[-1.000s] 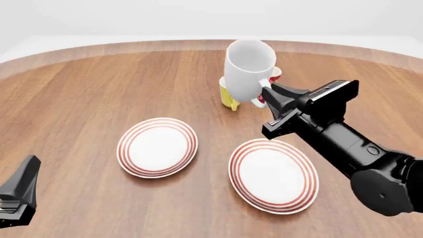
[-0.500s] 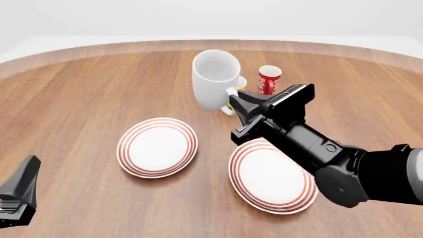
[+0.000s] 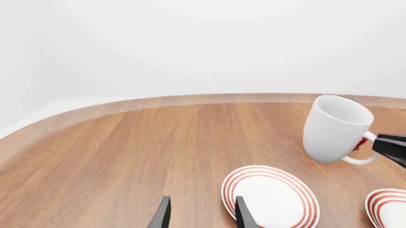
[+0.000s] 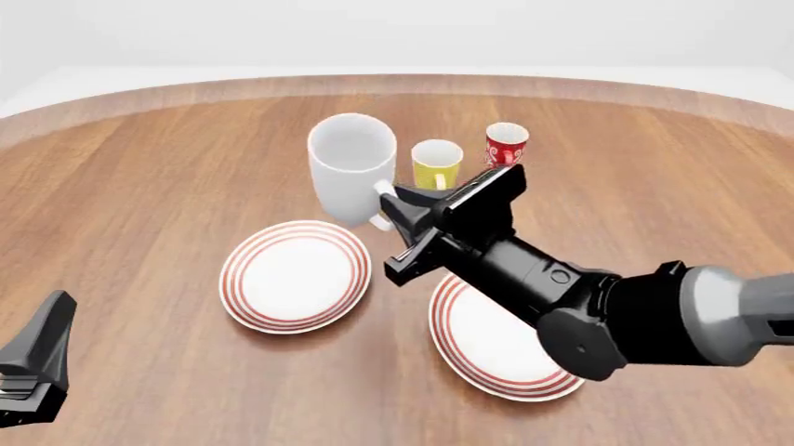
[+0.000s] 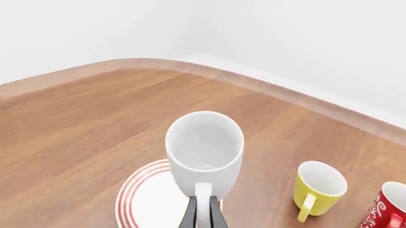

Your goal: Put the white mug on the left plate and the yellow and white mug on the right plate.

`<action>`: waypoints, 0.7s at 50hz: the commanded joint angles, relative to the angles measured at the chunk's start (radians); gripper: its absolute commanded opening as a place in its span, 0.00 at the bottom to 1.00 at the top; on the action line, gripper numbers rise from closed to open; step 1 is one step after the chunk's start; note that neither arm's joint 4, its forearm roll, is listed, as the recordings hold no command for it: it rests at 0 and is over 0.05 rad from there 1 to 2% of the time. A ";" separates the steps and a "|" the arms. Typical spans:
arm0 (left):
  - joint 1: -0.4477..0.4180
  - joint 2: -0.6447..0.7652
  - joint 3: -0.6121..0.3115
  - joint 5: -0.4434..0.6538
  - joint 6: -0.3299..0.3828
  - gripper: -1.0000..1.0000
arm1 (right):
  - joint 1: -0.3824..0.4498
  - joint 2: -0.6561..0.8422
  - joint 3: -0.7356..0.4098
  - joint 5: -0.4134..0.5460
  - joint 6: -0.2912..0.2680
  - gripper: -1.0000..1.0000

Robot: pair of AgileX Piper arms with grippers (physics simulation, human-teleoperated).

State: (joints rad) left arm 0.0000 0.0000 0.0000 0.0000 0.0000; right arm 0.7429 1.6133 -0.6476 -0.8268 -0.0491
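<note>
The light is bright, soft and even, and nothing glares, not even on the shiny brown table (image 4: 149, 186). Shadows are faint and small: a thin dark smudge sits under the left plate (image 4: 296, 276) and the right plate (image 4: 496, 334), so the light seems to fall from above. Everything looks sharp from near to far, with no blur and no bending at the edges, and the pale wall (image 3: 190, 42) behind is plain and smooth.

right hand (image 4: 394, 206) clamped, left hand (image 3: 200, 214) parted, low
</note>
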 commanded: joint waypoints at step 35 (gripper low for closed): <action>0.000 0.000 0.000 0.000 0.000 1.00 | 0.127 0.201 -0.131 0.029 0.020 0.00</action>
State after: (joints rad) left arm 0.0000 0.0000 0.0000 0.0000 0.0000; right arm 0.8509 1.7696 -0.7480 -0.7989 -0.0374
